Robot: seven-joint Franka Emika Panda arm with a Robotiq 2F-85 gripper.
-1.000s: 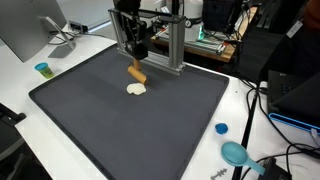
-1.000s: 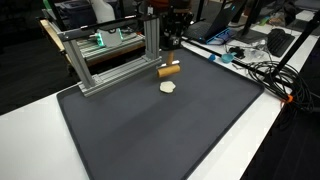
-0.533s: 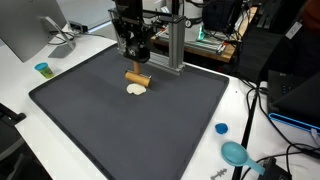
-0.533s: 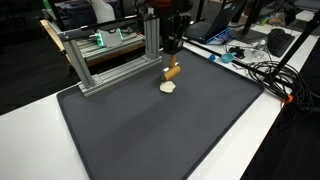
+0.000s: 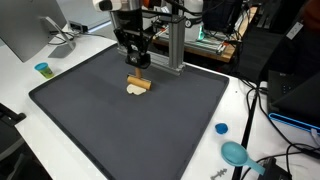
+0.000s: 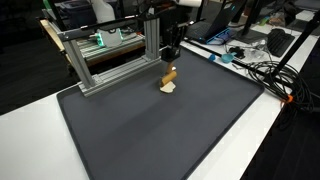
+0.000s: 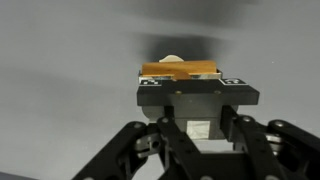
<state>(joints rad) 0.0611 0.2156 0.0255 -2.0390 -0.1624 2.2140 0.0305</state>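
Gripper (image 5: 138, 62) holds orange roller (image 5: 141, 84) (touching white disc (image 5: 131, 92)).

text: none legible in any view | brands: none legible | numbers: none legible | fingers (image 7: 150, 86): small pale marks at the tips, too blurred to read
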